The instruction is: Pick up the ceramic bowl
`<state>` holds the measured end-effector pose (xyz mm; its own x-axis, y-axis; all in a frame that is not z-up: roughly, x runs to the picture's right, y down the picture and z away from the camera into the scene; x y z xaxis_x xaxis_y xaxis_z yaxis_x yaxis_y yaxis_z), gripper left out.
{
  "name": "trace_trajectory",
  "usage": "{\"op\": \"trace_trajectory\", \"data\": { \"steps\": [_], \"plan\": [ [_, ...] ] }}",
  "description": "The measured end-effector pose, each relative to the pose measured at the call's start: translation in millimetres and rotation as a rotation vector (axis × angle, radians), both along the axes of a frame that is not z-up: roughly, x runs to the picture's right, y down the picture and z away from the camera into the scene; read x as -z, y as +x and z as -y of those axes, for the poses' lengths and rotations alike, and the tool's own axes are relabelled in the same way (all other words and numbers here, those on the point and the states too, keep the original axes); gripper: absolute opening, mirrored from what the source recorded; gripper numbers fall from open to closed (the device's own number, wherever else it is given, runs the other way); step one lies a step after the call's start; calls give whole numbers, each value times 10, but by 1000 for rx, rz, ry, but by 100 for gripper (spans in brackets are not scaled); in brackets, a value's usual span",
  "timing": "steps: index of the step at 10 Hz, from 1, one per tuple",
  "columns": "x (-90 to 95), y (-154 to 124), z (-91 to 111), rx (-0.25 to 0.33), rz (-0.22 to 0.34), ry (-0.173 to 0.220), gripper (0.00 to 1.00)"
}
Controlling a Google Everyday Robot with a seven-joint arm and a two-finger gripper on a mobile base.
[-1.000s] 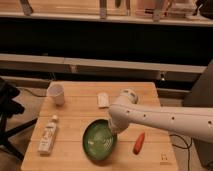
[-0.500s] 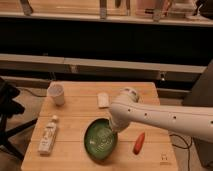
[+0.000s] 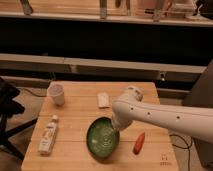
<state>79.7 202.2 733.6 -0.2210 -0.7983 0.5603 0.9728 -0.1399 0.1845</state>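
The ceramic bowl (image 3: 102, 138) is round, glossy green with a darker rim and rings inside. It hangs from my gripper above the wooden table (image 3: 75, 110), front centre. My white arm reaches in from the right, and the gripper (image 3: 116, 126) is down at the bowl's right rim, mostly hidden behind the wrist.
A small white cup (image 3: 56, 93) stands at the table's back left. A white bottle (image 3: 48, 135) lies at the front left. A small white packet (image 3: 103, 100) lies behind the bowl. A red-orange carrot-like thing (image 3: 139, 142) lies right of the bowl. A dark chair (image 3: 7, 107) stands left of the table.
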Motion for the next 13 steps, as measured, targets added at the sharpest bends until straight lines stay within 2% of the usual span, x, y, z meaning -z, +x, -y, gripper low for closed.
{"op": "trace_trajectory", "data": {
  "steps": [13],
  "plan": [
    [-10,261,122,-21,12,17,0]
  ]
}}
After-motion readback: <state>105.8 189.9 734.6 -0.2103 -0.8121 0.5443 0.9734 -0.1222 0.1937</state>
